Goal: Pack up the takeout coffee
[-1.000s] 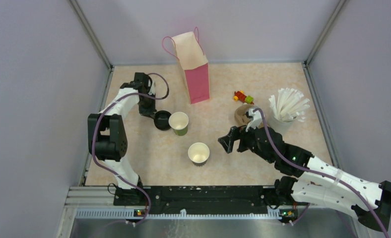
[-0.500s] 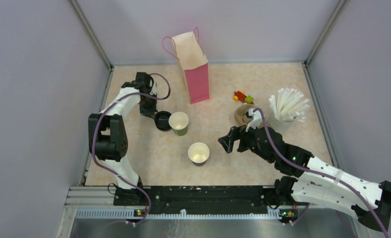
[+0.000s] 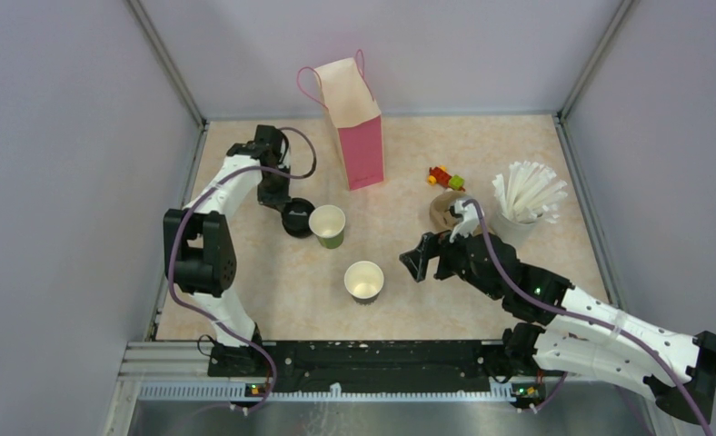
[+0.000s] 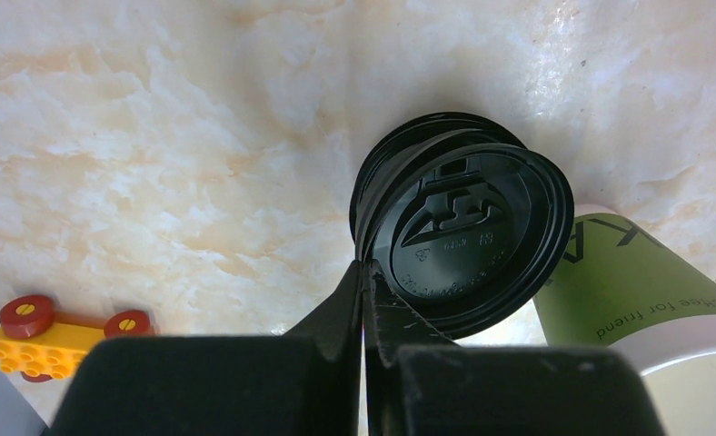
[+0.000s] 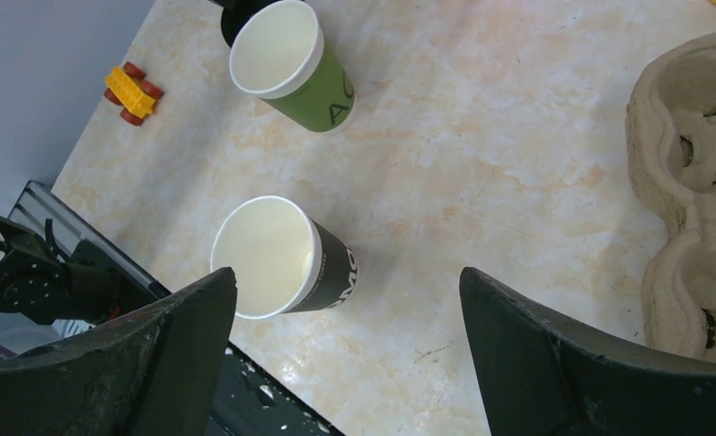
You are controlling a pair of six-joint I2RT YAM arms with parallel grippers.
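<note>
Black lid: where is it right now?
Top view, left half: the black lid is directly left of the green cup, its rim pinched by the left end effector.

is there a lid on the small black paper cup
No, the small black paper cup stands open, its pale inside showing.

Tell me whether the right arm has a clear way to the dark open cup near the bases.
Probably yes: the right pincer is open, facing the dark cup, nothing standing between them.
</note>
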